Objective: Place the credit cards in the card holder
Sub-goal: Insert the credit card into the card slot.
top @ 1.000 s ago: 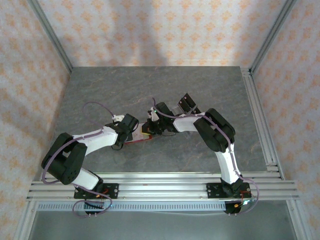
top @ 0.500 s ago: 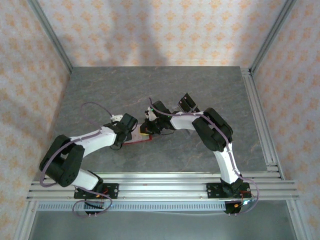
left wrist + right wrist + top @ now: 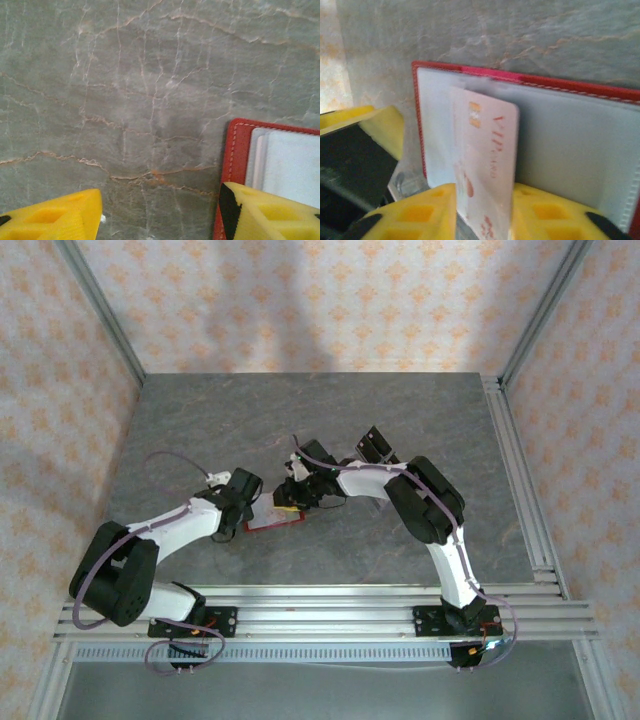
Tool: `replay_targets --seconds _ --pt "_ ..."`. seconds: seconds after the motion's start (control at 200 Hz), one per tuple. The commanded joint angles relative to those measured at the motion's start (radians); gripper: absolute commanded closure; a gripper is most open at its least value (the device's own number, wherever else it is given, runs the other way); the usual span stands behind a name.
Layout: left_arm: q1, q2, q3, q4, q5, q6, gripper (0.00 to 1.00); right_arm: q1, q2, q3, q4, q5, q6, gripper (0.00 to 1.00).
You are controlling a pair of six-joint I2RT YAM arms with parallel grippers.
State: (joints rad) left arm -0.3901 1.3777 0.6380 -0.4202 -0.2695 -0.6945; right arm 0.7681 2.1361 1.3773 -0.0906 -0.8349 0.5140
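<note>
The card (image 3: 485, 165) sits between the fingers of the right gripper (image 3: 482, 202). Its long axis runs 6 to 12 o'clock in the wrist view, and its far end is against the pale inside of the open holder (image 3: 545, 79), which lies on the tabletop (image 3: 150, 75) dead ahead at 12. Whether those fingers pinch the card or have slackened, I cannot tell. The left gripper (image 3: 160, 215) stands open and empty, the holder's corner by its 3 o'clock finger. Any further seating likely means a push toward 12 by the right arm.
</note>
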Motion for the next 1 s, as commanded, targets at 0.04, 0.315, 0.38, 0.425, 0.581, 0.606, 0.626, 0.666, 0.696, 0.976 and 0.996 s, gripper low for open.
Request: replay_targets --seconds 0.04,0.315,0.38,0.425,0.581,0.606,0.626,0.666,0.696,0.976,0.996 --pt "0.007 -0.009 -0.023 -0.016 -0.021 -0.039 0.36 -0.001 -0.02 0.021 -0.179 0.09 -0.068 0.55" --pt "0.008 -0.001 -0.042 0.009 0.001 -0.05 0.36 -0.001 -0.05 0.097 -0.315 0.147 -0.135 0.44" --pt "0.008 -0.001 -0.043 0.016 0.008 -0.043 0.36 -0.001 -0.056 0.114 -0.34 0.16 -0.147 0.44" --pt "0.007 -0.001 -0.044 0.022 0.014 -0.037 0.37 -0.001 -0.062 0.124 -0.352 0.169 -0.154 0.44" --pt "0.008 0.006 -0.036 0.037 0.038 -0.017 0.37 -0.006 -0.087 0.143 -0.387 0.188 -0.17 0.44" --pt "0.007 0.007 -0.033 0.038 0.041 -0.014 0.37 -0.007 -0.091 0.145 -0.39 0.189 -0.173 0.44" --pt "0.007 0.007 -0.03 0.037 0.045 -0.012 0.37 -0.009 -0.094 0.147 -0.395 0.19 -0.175 0.44" --pt "0.007 0.004 -0.026 0.039 0.053 -0.008 0.37 -0.012 -0.101 0.149 -0.402 0.196 -0.179 0.44" --pt "0.007 -0.003 -0.023 0.041 0.06 -0.004 0.37 -0.013 -0.106 0.149 -0.406 0.203 -0.183 0.44" --pt "0.0 -0.043 -0.001 0.042 0.106 0.016 0.37 -0.024 -0.123 0.184 -0.514 0.319 -0.25 0.74" --pt "-0.001 -0.041 0.0 0.044 0.11 0.018 0.37 -0.024 -0.118 0.192 -0.526 0.329 -0.257 0.78"
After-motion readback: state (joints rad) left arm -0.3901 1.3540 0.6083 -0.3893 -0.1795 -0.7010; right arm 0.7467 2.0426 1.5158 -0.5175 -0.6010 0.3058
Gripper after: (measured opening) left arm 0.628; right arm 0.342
